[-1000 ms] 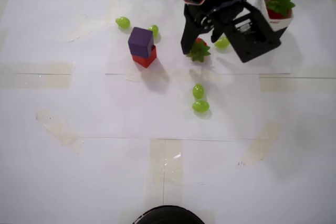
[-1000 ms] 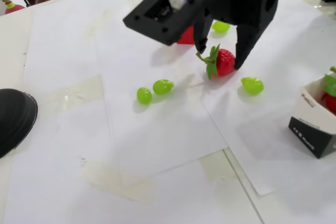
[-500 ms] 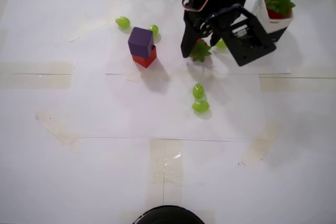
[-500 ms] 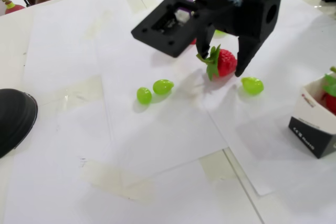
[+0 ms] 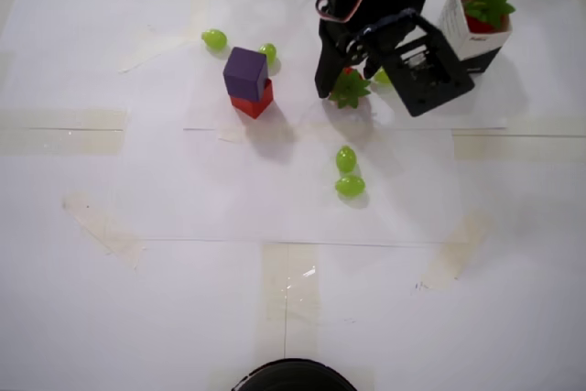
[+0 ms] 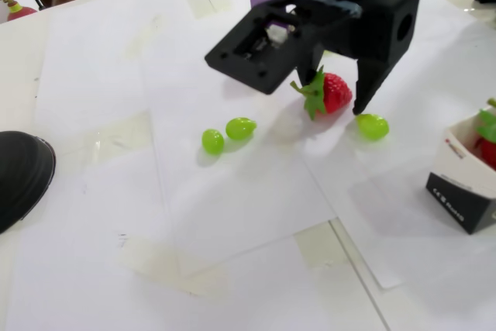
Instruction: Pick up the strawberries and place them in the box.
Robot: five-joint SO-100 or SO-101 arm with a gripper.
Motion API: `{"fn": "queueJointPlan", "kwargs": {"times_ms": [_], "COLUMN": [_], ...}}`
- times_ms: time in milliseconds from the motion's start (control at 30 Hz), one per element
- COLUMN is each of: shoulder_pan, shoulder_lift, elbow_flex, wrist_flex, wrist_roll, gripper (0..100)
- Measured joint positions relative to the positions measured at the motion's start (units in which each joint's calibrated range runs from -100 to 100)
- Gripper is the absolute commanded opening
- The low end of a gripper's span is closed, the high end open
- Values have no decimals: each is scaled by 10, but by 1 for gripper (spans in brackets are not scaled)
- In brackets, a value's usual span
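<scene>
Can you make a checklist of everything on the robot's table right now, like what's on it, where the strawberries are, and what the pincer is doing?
Surface: white paper sheets taped down with clear tape.
Job's things: one strawberry lying on the paper between the pincer's fingers; another strawberry already in the white box.
Clutter: purple cube stacked on a red cube; five green grapes, two of them side by side.
Pincer: pincer down at the paper, open around the lying strawberry, not closed on it.
Cables: wires loop on the arm.
Surroundings: a round black object at the table edge.
</scene>
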Motion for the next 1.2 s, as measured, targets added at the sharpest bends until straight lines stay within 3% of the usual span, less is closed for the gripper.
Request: {"fn": "queueJointPlan", "kwargs": {"times_ms": [700,867,1200], "shoulder_pan": [5,1,-27], "shoulder_lift": [-6,-22,-74], "elbow_flex": [13,-40,-272], "wrist_flex": [-29,46,305], "wrist_roll": [5,17,32], "gripper": [16,16,16]}}
